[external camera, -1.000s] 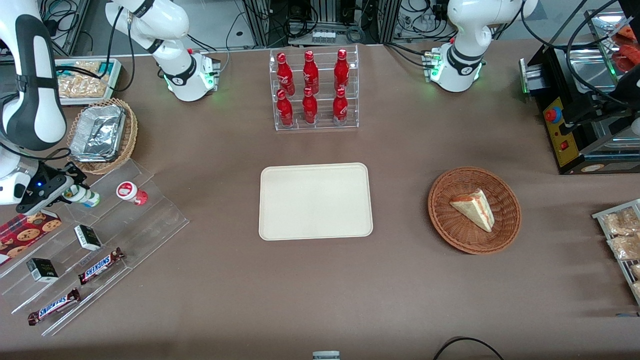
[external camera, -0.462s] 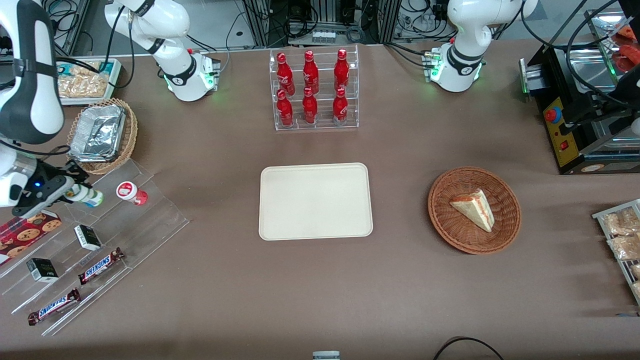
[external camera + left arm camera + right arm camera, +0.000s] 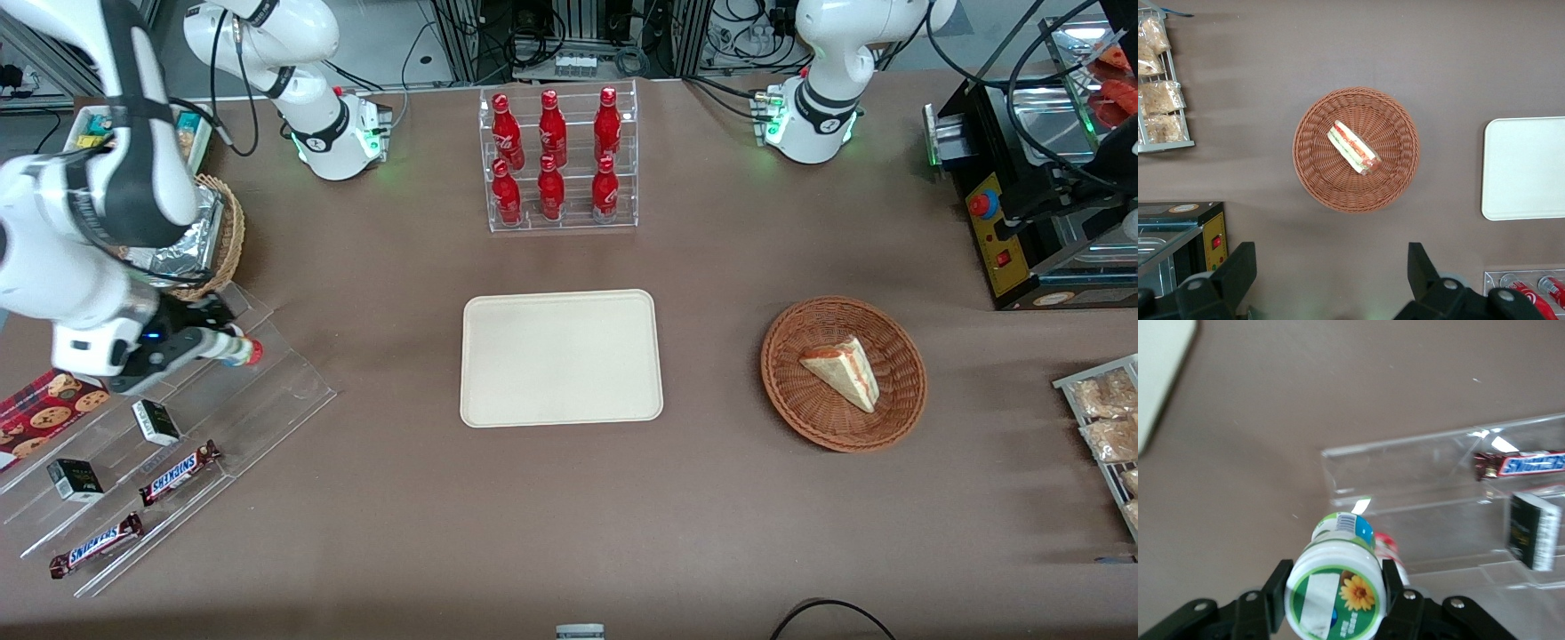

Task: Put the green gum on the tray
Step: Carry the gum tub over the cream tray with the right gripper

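My right gripper (image 3: 212, 343) hangs over the clear stepped stand (image 3: 267, 400) at the working arm's end of the table. It is shut on the green gum (image 3: 1333, 597), a white canister whose green lid label carries an orange flower; the fingers (image 3: 1278, 587) press both sides of the lid. In the front view only a pale bit of the gum (image 3: 220, 342) shows at the fingertips. The like canister with the red lid (image 3: 1389, 550) lies on the stand just under it. The cream tray (image 3: 560, 356) lies bare at the table's middle, well apart from the gripper, and its corner shows in the wrist view (image 3: 1158, 380).
The stand also holds Snickers bars (image 3: 180, 472) and small black boxes (image 3: 156, 421). A wicker basket with foil trays (image 3: 218, 240) sits beside the arm. A rack of red bottles (image 3: 558, 160) stands farther from the camera than the tray. A sandwich basket (image 3: 843, 373) lies toward the parked arm.
My gripper has lifted the green gum off the stand and carried it toward the tray, so that it now hangs over the red-lid canister. The arm has swung the same way.
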